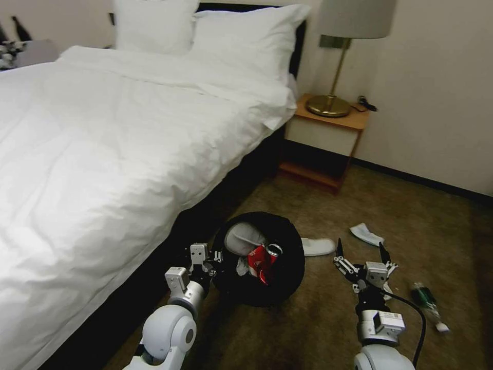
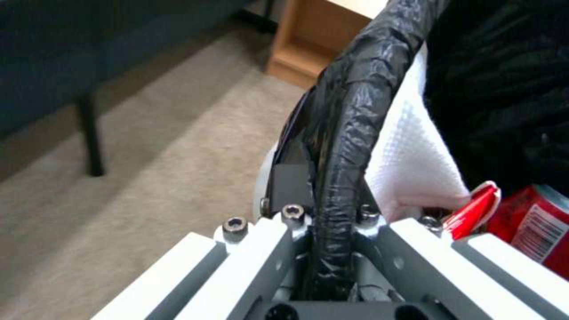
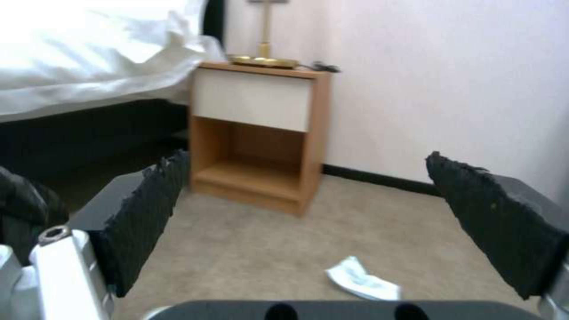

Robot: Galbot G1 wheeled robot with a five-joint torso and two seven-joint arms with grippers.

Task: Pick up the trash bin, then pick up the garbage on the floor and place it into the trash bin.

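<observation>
Left tool [image 2: 332, 249] clamped tight on crinkly black bag-lined rim of round trash bin [image 1: 287, 267], red can [image 1: 262, 259] inside. Right tool [image 1: 362, 257] hovering over carpet, jagged black pads [image 3: 142, 213] spread wide, gripping nothing.

Dim room, glaring white bed [image 1: 102, 133] — soft wrist views

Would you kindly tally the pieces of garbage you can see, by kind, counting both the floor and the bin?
Red cans, in the trash bin: 1
White slippers: 2, one in the bin, one on the carpet
Green bottles on the carpet: 1
Red wrappers, in the trash bin: 1
Crumpled white pieces: 3, one in the bin, two on the carpet
Total: 8
</observation>
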